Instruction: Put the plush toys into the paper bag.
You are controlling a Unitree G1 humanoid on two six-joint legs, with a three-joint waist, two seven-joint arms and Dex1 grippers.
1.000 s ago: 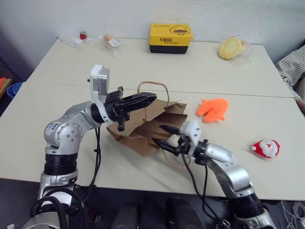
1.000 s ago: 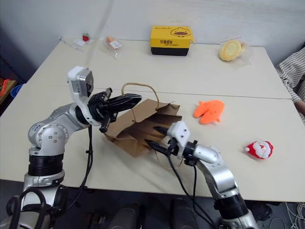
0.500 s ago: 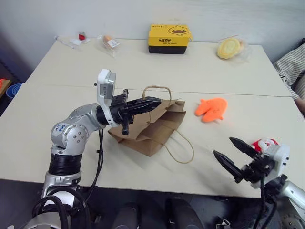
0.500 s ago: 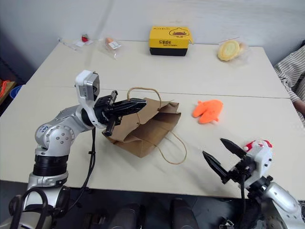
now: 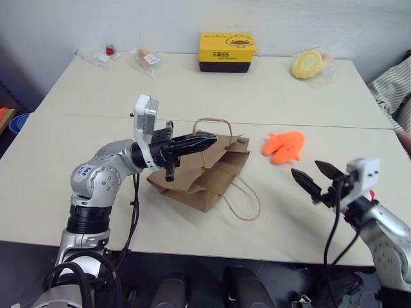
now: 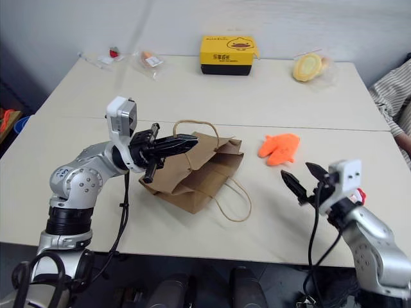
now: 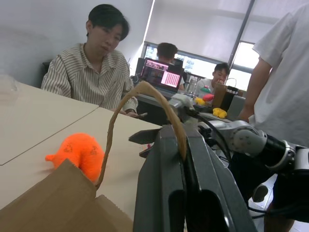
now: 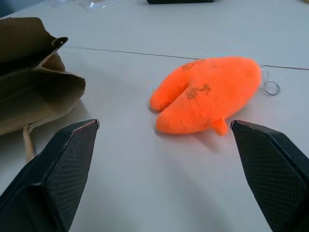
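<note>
A plain brown kraft paper bag [image 5: 204,171] with twisted paper loop handles is seen lying slumped on its side near the middle of the pale table [image 5: 270,96], its mouth turned toward the robot's right. One of its loop handles [image 7: 140,111] is pinched between the closed black fingers of the left gripper [image 5: 204,139], which is held above the table and pointed toward the right, so that the upper edge of the bag is lifted; the other handle [image 5: 245,203] is left trailing flat on the table. The bright orange fuzzy plush animal [image 5: 284,145] is found on the table just to the right of the bag's mouth, apart from the bag. The right gripper [image 5: 316,179] is held with its two black fingers spread wide and nothing between them, on the near side of the orange toy; in the right wrist view the toy [image 8: 207,94] is framed between the two fingers but beyond their tips, untouched. A small patch of red [image 5: 373,194] is visible just behind the right wrist; it belongs to the red and white Santa plush toy. At the far edge of the table a yellow and black box [image 5: 227,52] and a round yellow item in clear plastic [image 5: 309,65] are seen.
</note>
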